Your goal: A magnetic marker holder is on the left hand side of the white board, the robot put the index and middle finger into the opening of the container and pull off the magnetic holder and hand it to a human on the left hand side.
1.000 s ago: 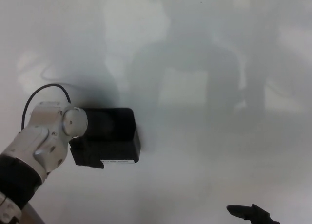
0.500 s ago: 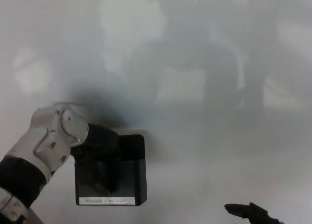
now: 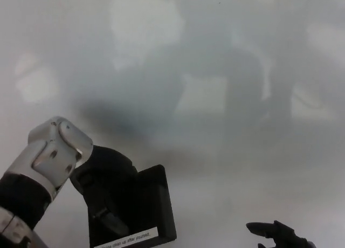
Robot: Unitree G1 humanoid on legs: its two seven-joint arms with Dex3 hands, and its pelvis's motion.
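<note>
1. Black magnetic holder [image 3: 137, 210], head view: low left, tilted, looks pulled off the whiteboard [image 3: 226, 70]. Left robot hand [image 3: 102, 178] grips it, fingers inside the opening.
2. Right robot hand [image 3: 277, 234]: bottom right edge, idle; can't tell if open or closed.
3. Step: pull-off looks done. Next: carry holder left to the human, none visible.

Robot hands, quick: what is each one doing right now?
Left hand: shut on the black marker holder, fingers inside its opening.
Right hand: only partly in view at the bottom edge; cannot be told.
</note>
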